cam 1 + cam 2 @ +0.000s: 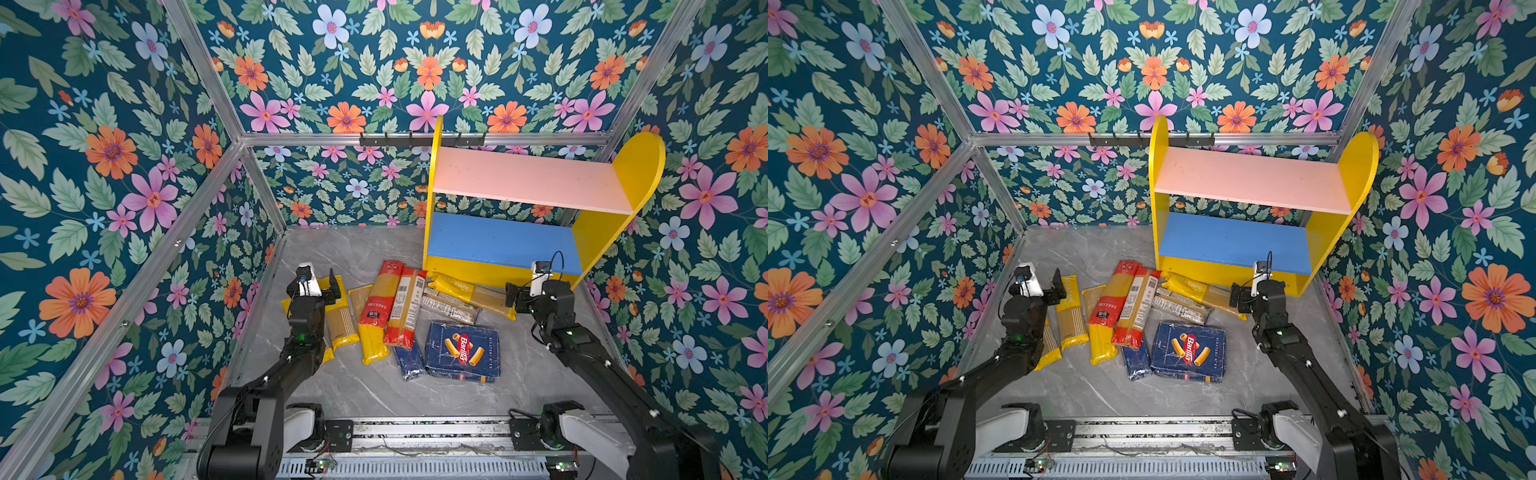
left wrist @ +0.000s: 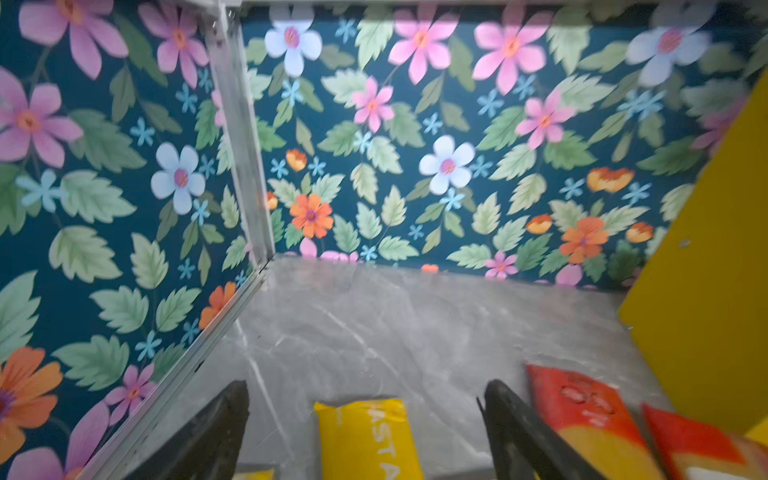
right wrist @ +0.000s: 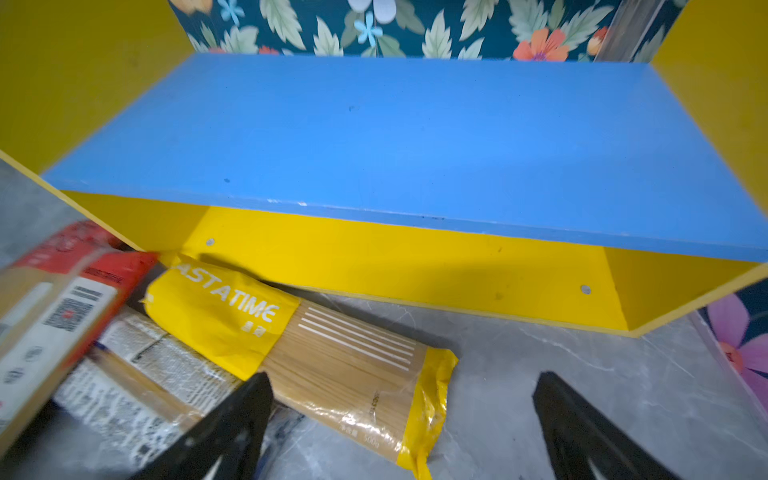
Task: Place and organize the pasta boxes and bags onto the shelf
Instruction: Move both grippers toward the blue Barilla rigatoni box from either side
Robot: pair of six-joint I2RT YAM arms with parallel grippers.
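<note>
1. The rail runs along the near edge of the table.
2. The left gripper hangs spread and empty over the end of a yellow-ended bag.
3. The right gripper is spread and empty too, beside another yellow bag lying just before the shelf.
4. The wide box, narrow box and red-ended bags lie together on the table, in front of the shelf.

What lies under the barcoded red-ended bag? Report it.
From under the red-ended bag a narrow dark blue box pokes out; a white-labelled bag seems tucked under its side. The rest is covered.
</note>
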